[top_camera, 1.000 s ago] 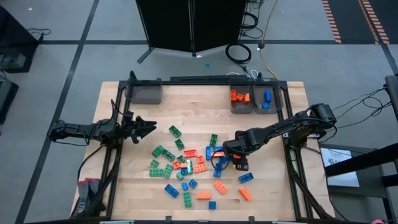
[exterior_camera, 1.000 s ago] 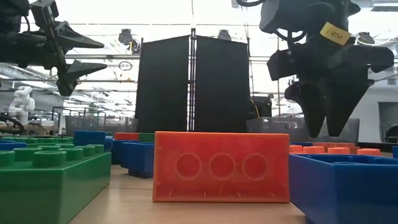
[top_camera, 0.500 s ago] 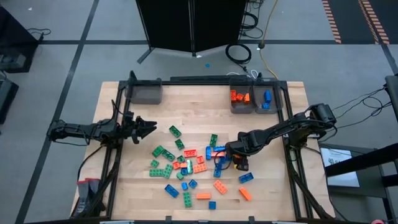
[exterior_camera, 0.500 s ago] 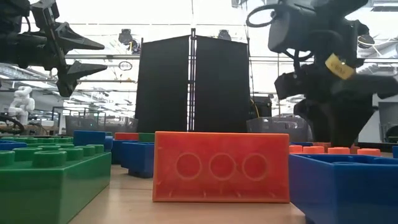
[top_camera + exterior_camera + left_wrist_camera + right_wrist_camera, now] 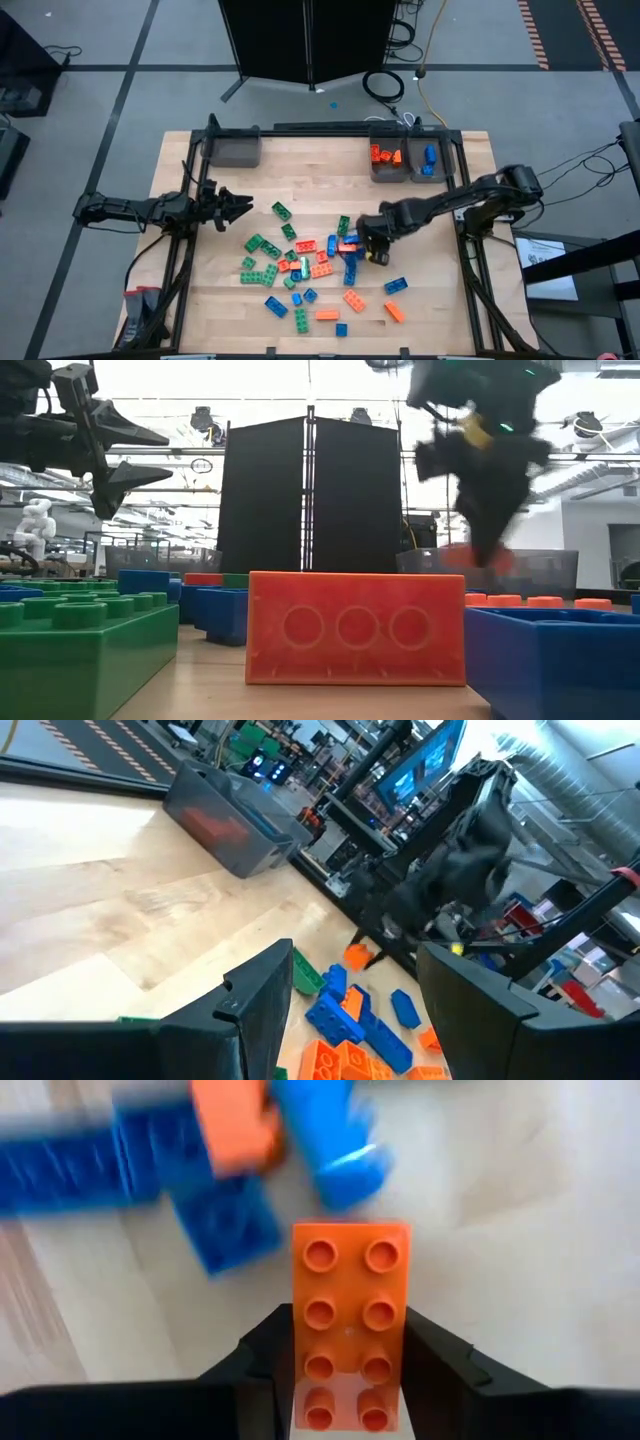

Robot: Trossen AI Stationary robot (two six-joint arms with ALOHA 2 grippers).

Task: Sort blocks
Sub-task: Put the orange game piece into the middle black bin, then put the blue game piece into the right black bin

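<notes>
Several green, orange and blue blocks (image 5: 300, 265) lie scattered on the middle and near part of the wooden table. My right gripper (image 5: 372, 248) hangs over the pile's right side, shut on an orange two-by-four brick (image 5: 350, 1315), which shows as an orange blur (image 5: 470, 556) in the low view. My left gripper (image 5: 240, 207) waits open and level at the table's left edge, its fingers (image 5: 255, 1010) holding nothing. My right gripper pinches the orange brick's two long sides (image 5: 297, 1355) between its two fingers (image 5: 440, 1365), toward one end of the brick. The fingers come from above, pointing steeply down, and lie across the brick. The brick is lifted clear of the table, studs up.
Three grey bins stand along the far edge: one at the far left (image 5: 232, 150), one with orange blocks (image 5: 388, 158), one with blue blocks (image 5: 430, 160). Bare wood (image 5: 310, 175) lies between the bins and the pile. A dark frame (image 5: 470, 270) borders the table's sides.
My right gripper dipped onto the pile, shut on the orange brick and rose with it, shifting a little toward the table's left and far side while rolling slightly. The brick now hangs clear of the table.
</notes>
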